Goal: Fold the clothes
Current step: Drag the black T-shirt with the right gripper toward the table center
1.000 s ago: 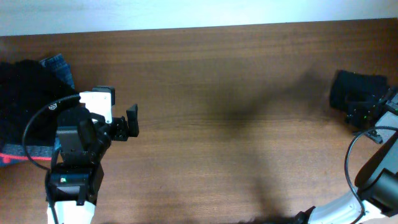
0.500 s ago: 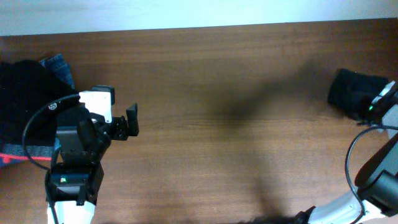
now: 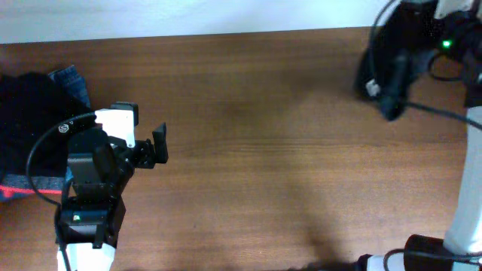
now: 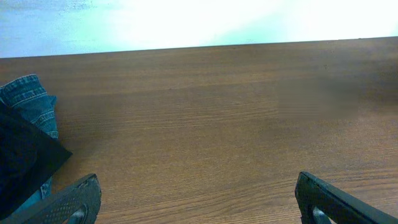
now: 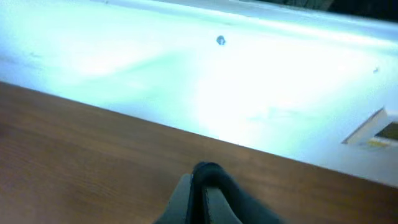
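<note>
A black garment [image 3: 389, 74] hangs bunched in the air at the far right, and my right gripper [image 3: 431, 30] above it is shut on it. In the right wrist view its closed fingertips [image 5: 208, 193] pinch a fold of that dark cloth [image 5: 249, 208] over the table. A pile of clothes lies at the far left: a black piece [image 3: 30, 113], blue jeans [image 3: 71, 79] and a red-and-grey edge [image 3: 30, 184]. My left gripper [image 3: 157, 147] stands open beside the pile, nothing between its fingers [image 4: 199, 208]. The jeans [image 4: 28, 102] and the black piece [image 4: 22, 162] show at its left.
The brown wooden table [image 3: 263, 150] runs to a pale wall along the far edge [image 3: 226, 15]. The right arm's cable [image 3: 452, 113] and base [image 3: 422, 252] stand at the right edge.
The right gripper shut on the black garment lying at the right edge and raised it, shifting up and leftward in the overhead view. The left arm has not moved.
</note>
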You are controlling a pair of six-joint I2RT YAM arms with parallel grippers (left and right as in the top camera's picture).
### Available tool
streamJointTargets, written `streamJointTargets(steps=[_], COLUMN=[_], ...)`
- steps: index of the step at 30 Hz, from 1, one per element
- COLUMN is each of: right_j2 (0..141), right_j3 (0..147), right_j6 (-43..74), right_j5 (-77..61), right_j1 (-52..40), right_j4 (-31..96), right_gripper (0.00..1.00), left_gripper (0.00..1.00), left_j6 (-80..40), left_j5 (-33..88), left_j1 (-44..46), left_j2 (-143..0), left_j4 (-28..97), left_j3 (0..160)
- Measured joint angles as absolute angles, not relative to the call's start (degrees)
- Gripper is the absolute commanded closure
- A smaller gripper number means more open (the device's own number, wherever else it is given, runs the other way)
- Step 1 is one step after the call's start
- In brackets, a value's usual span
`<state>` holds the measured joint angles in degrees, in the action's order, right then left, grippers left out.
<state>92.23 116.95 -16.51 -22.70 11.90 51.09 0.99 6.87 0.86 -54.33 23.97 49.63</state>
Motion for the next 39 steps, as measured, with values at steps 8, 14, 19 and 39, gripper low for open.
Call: streamJointTargets(steps=[8,14,19,39], right_j2=[95.15,95.20,95.20,95.20], right_j3=[116.11,116.07,116.07,118.85], right_j6=[-18.26,-17.98,-16.08,-7.88], right_j5=[-16.05,-12.86,-1.58,33.21], right_j1=[9.08,9.06,9.04,19.97], right_j4=[52.23,52.12,51.94,46.68], right_gripper=[0.96,0.96,0.96,0.93], left_gripper=[0.01,0.01,0.01,0.01], left_j6=[0.99,0.99,0.99,0.99], left_j5=[6.87,6.87,6.87,6.87], left_j1=[0.86,0.86,0.86,0.86], left_j2=[-54.33,-54.33,-54.33,-54.33], left_j4=[23.94,23.94,23.94,23.92], left_j3=[49.63,49.63,49.63,49.63])
